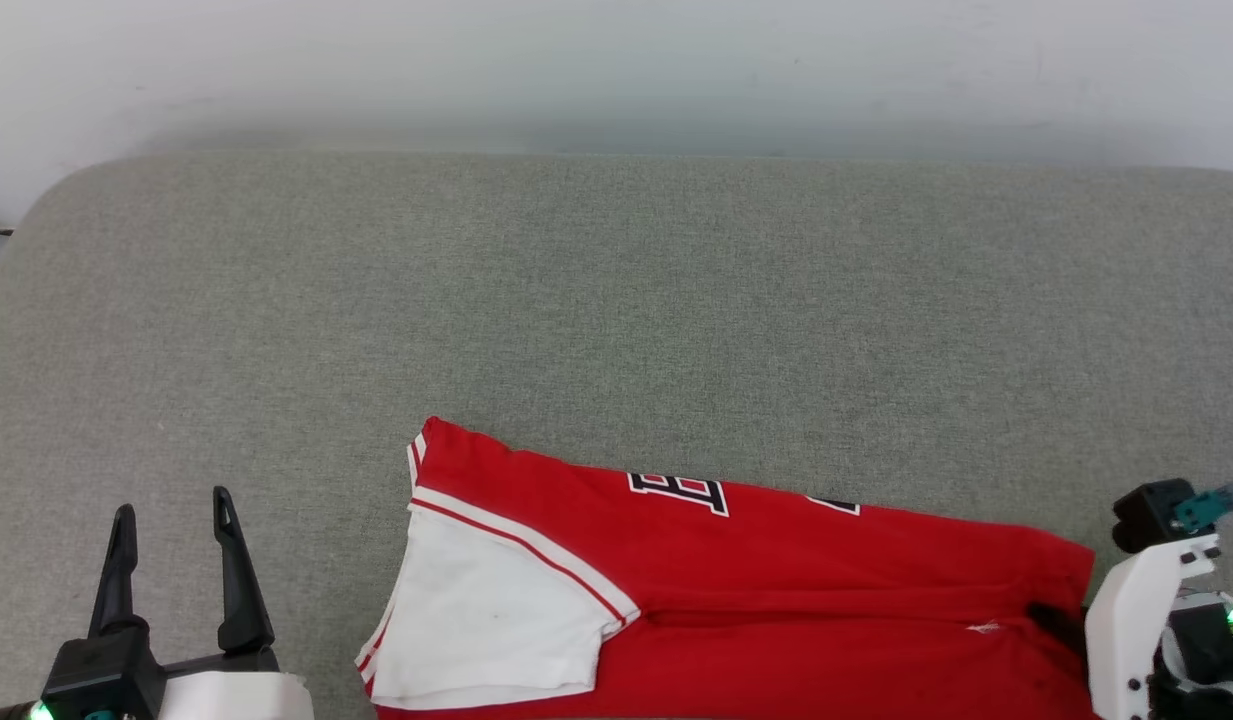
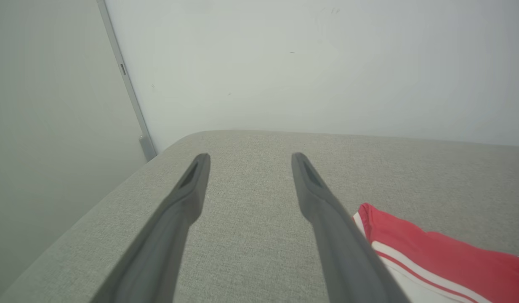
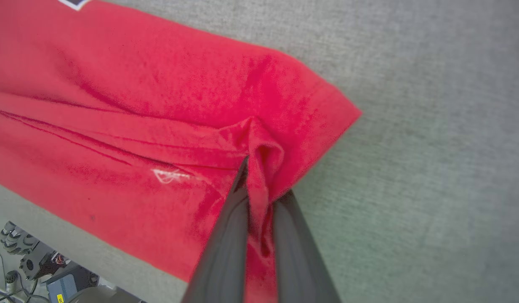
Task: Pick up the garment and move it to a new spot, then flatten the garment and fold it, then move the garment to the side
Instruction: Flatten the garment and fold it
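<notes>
The shirt (image 1: 776,590) lies lengthwise along the cushion's (image 1: 616,300) near edge. The right claw (image 3: 263,185) is pinching its hem corner, and the left claw (image 1: 173,512) sits spread beside the sleeve end.

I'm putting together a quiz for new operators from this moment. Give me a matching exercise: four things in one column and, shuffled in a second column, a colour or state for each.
Column one:
1. left gripper
2. right gripper
3. sleeve of the garment
4. lettering

Column two:
A. white, with red stripe trim
B. shut on a pinch of red fabric
C. black, outlined in white
D. open, apart from the cloth

Pairs: 1-D, 2-B, 3-A, 4-C
</notes>
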### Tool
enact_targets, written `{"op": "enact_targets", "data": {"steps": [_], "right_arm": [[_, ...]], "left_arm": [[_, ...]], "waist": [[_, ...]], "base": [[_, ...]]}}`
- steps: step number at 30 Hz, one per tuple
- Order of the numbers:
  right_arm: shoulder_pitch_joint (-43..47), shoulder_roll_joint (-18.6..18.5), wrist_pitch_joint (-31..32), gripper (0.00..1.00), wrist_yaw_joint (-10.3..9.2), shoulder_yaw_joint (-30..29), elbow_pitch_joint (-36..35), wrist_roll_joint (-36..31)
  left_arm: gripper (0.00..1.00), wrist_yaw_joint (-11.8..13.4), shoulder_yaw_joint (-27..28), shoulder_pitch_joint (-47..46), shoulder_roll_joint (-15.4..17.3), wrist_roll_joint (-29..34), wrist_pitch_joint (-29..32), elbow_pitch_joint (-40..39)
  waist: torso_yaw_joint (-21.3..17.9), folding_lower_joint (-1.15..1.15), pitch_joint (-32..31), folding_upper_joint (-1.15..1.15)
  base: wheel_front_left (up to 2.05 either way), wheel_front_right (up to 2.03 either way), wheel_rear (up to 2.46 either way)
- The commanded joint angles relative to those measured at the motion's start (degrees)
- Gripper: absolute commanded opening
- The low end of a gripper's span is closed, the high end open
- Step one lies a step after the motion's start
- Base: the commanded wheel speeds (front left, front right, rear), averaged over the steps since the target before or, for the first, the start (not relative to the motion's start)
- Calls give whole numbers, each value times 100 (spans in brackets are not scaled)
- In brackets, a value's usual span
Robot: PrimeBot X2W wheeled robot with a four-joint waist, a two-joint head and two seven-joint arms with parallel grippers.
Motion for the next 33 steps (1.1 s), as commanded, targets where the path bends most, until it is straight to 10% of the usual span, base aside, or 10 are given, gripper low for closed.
{"op": "enact_targets", "data": {"steps": [1, 18, 33], "right_arm": [[-61, -166, -42, 0, -18, -117, 87, 11], [-190, -668, -154, 0, -15, -892, 507, -209], [457, -357, 357, 0, -12, -461, -2226, -61]], "left_arm": [[100, -60, 58, 49, -40, 68, -28, -6], [100, -416, 305, 88, -331, 529, -29, -50], [100, -578, 315, 105, -425, 602, -29, 51]], "waist": [[-10, 0, -16, 0], [-70, 0, -113, 0], [-104, 0, -222, 0]], "base": [[0, 0, 0], [0, 0, 0], [0, 0, 0]]}}
